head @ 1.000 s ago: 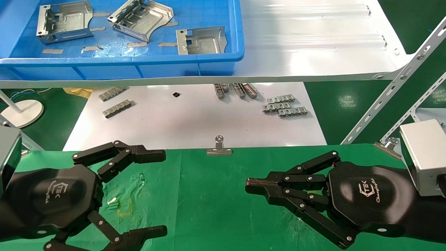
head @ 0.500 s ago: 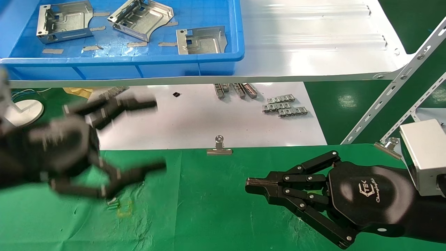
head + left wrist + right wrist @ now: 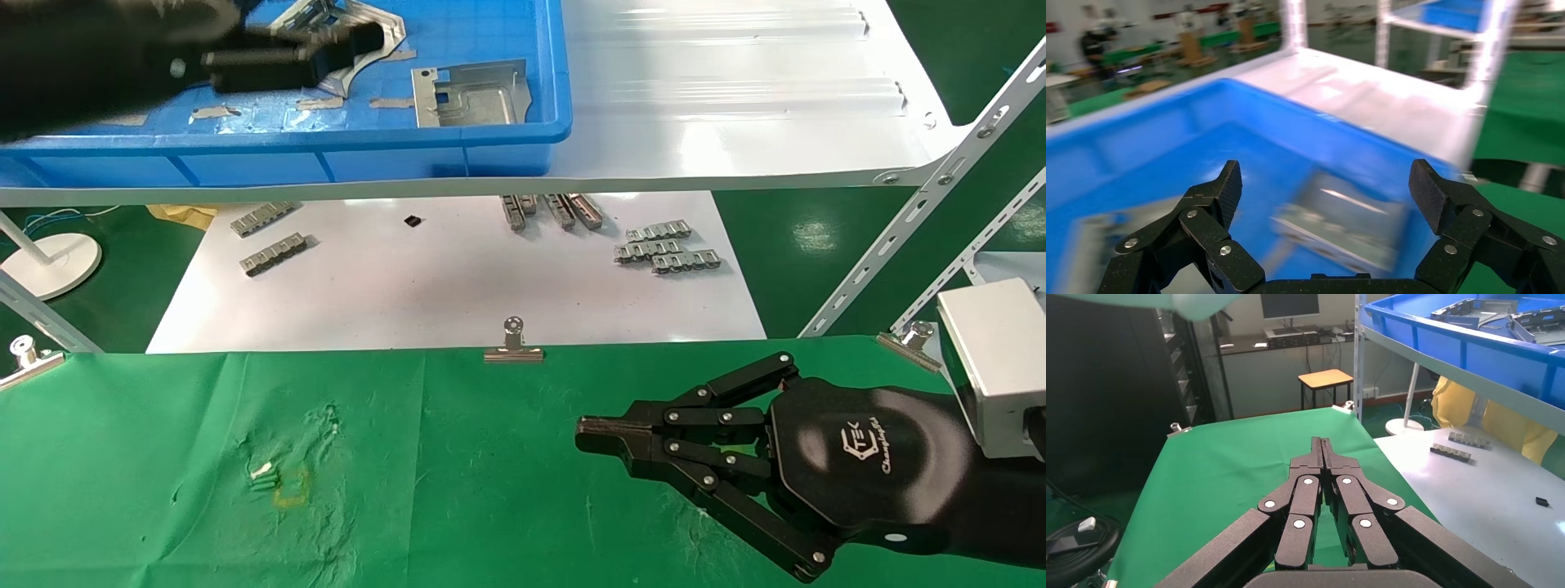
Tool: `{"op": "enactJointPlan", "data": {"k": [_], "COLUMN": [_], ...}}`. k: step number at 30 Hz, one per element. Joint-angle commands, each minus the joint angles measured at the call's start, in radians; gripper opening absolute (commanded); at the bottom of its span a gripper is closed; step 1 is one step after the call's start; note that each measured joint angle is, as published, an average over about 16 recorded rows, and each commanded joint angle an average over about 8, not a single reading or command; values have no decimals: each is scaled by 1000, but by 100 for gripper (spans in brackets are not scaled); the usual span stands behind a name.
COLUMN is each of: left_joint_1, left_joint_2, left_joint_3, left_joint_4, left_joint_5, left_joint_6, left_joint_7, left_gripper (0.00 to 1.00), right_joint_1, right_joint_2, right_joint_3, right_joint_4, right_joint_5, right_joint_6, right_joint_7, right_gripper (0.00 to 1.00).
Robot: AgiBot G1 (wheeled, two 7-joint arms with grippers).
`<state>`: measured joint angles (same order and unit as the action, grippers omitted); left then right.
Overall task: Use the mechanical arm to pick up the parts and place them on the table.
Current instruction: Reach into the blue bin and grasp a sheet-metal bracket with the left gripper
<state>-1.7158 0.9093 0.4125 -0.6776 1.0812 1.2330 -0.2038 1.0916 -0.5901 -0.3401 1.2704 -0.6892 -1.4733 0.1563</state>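
My left hand (image 3: 270, 57) is up over the blue bin (image 3: 458, 131) on the white shelf (image 3: 735, 106), smeared in the head view, its fingers (image 3: 1214, 196) spread wide with nothing between them in the left wrist view; under it lie the parts, silvery stamped brackets with bent-up walls and cutouts; one part (image 3: 359, 24) is half hidden by my fingers; another part (image 3: 472, 95) lies flat by the bin's near wall, its curved notch showing; the left wrist view gives only a blurred silver part (image 3: 1333, 223) on the blue floor; below the shelf, grey ridged strips (image 3: 666, 249) sit on a white board (image 3: 458, 286); a binder clip (image 3: 513, 347) grips the green tabletop (image 3: 449, 474); my right hand (image 3: 596, 437) is held high over that cloth, fingers (image 3: 1321, 454) pressed together on nothing, tips meeting plainly in the right wrist view.
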Motion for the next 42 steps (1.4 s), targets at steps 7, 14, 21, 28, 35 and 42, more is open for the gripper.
{"op": "enactJointPlan", "data": {"k": [7, 14, 21, 28, 35, 42], "left_joint_1": [-193, -263, -289, -301, -307, -308], "left_joint_2": [144, 215, 245, 273, 280, 276], "left_joint_3": [70, 95, 98, 105, 109, 110], "left_joint_4": [342, 509, 596, 652, 670, 674], "left_joint_5": [139, 192, 206, 218, 224, 225], "left_joint_6": [-110, -230, -346, -443, -443, -419], "left_joint_7": [72, 133, 183, 185, 176, 173], "left_gripper": [79, 0, 0, 0, 0, 0], "right_joint_1": [0, 0, 0, 0, 0, 0], "right_joint_2": [0, 0, 0, 0, 0, 0], "right_joint_3": [0, 0, 0, -1, -1, -1], "right_joint_4": [0, 0, 0, 0, 0, 0], "right_joint_5": [0, 0, 0, 0, 0, 1], "right_joint_6": [0, 0, 0, 0, 0, 0], "right_joint_7": [0, 0, 0, 0, 0, 0], "right_gripper": [65, 100, 100, 100, 100, 100]}}
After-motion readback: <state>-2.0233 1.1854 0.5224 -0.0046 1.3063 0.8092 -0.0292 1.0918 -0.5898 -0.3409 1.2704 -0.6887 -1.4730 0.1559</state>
